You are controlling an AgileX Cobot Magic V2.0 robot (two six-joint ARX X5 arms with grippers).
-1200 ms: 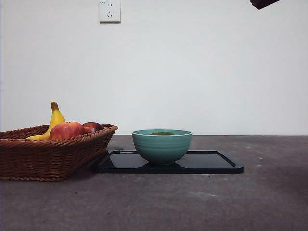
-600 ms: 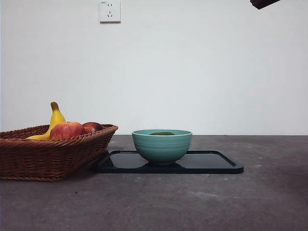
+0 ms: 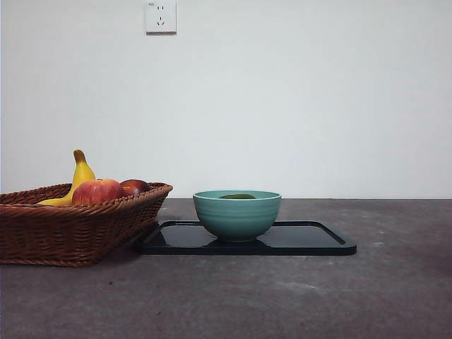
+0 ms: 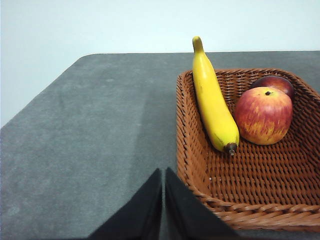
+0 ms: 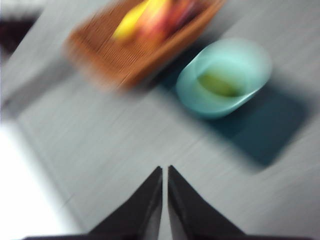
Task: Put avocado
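The dark green avocado (image 3: 237, 196) lies inside the teal bowl (image 3: 237, 214), only its top showing over the rim in the front view. The blurred right wrist view shows the avocado (image 5: 218, 84) as a green patch in the bowl (image 5: 225, 77). My right gripper (image 5: 165, 172) is shut and empty, high above the table and well away from the bowl. My left gripper (image 4: 163, 175) is shut and empty too, hanging over the bare table beside the wicker basket (image 4: 200, 190). Neither gripper shows in the front view.
The bowl stands on a black tray (image 3: 311, 240). To its left the wicker basket (image 3: 70, 229) holds a yellow banana (image 4: 212, 105), a red-orange apple (image 4: 263, 115) and a darker fruit (image 4: 274, 82). A wall with a socket (image 3: 161, 15) is behind.
The dark arm tip at the top right corner of the front view has gone out of view. The bowl, avocado and basket have not moved.
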